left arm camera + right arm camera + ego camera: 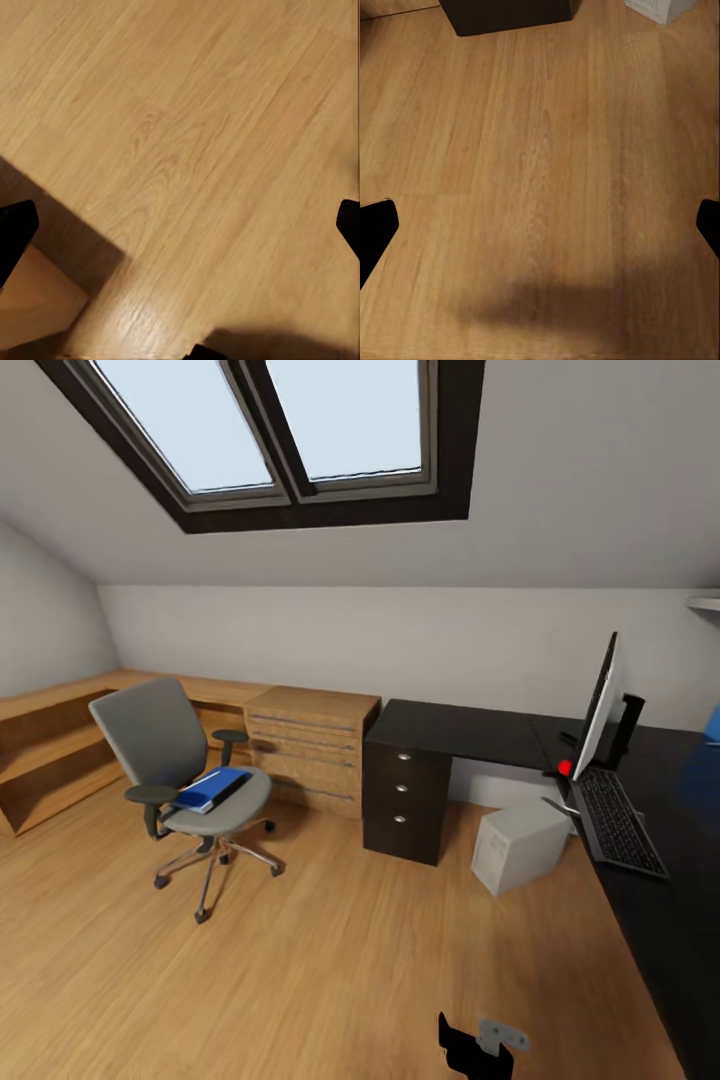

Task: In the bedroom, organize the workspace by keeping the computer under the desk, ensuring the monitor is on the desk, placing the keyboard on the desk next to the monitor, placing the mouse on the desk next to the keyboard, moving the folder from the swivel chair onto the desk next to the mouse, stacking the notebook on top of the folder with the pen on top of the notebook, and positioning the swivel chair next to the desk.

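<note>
A grey swivel chair stands on the wooden floor at the left, apart from the desk. A blue folder lies on its seat. The black L-shaped desk runs along the back wall and down the right side. On it the monitor stands edge-on, with the black keyboard in front of it. A small red object sits by the monitor's foot. The grey computer stands on the floor by the desk. My left gripper and right gripper hang open over bare floor.
A wooden drawer chest and low wooden shelving line the back left. The desk's black drawer unit stands left of the computer. A blue shape shows at the right edge. A black and grey robot part sits at the bottom.
</note>
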{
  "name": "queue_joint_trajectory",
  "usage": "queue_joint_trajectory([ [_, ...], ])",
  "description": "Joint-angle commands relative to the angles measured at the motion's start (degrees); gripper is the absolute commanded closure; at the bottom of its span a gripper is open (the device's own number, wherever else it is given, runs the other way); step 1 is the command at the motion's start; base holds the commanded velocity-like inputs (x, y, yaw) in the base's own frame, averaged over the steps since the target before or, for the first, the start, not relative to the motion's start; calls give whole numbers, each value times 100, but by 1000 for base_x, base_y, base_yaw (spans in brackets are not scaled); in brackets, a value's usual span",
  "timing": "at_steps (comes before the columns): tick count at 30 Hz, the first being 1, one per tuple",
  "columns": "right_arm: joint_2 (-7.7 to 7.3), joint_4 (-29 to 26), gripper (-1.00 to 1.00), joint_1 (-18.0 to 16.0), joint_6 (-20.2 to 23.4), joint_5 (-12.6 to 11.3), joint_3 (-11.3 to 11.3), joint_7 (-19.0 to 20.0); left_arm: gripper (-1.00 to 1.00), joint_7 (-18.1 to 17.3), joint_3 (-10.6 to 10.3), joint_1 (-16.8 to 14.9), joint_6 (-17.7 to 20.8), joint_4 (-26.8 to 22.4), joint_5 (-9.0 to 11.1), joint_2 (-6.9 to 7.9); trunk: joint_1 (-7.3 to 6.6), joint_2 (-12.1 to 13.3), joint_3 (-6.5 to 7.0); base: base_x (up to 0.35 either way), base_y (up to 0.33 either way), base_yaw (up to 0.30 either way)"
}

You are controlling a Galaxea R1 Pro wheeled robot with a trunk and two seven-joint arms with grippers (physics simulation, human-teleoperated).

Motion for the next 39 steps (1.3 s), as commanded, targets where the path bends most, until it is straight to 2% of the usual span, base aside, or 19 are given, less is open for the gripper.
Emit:
queue_joint_trajectory([
  [1, -4, 10, -100, -6, -27, 2, -43, 24, -100, 37, -38, 0, -23, -8, 61, 7, -3, -3, -7, -333, -114, -43],
  [7, -57, 7, -100, -6, -27, 40, -32, 25, -100, 43, -27, 1, -24, -8, 63, 21, -3, -3, -11, -318, -163, -15],
  [13, -48, 12, -100, -6, -27, 52, -26, 23, -100, 37, 288, 0, 13, -8, 176, 80, -3, -3, -11, -302, -197, -1],
  [16, -22, 14, -100, -6, -26, 63, -23, 24, -100, 34, 367, 0, 30, -8, 206, 91, -3, -3, -11, -301, -199, 0],
  [17, -13, 14, -100, -6, -25, 171, -22, 25, -100, 24, 399, 0, 48, -8, 220, 98, -3, -3, -11, -299, -201, 0],
  [20, -12, 15, -100, -6, -22, 251, -22, 25, -100, -76, 410, 0, 51, -11, 221, 133, -3, -3, -11, -295, -204, 0],
  [22, -12, 15, -100, -6, -22, 285, -22, 25, -100, -201, 421, 0, 44, -45, 271, 282, -3, -3, -11, -265, -234, 0],
  [29, -12, 16, -100, -6, -26, 281, -22, 32, -100, -260, 423, 0, 36, -51, 290, 291, -3, -3, -11, -243, -252, -44],
  [39, -12, 16, -100, -6, -27, 280, -22, 34, -100, -275, 423, 0, 22, -51, 291, 282, -3, -3, -11, -247, -250, -230],
])
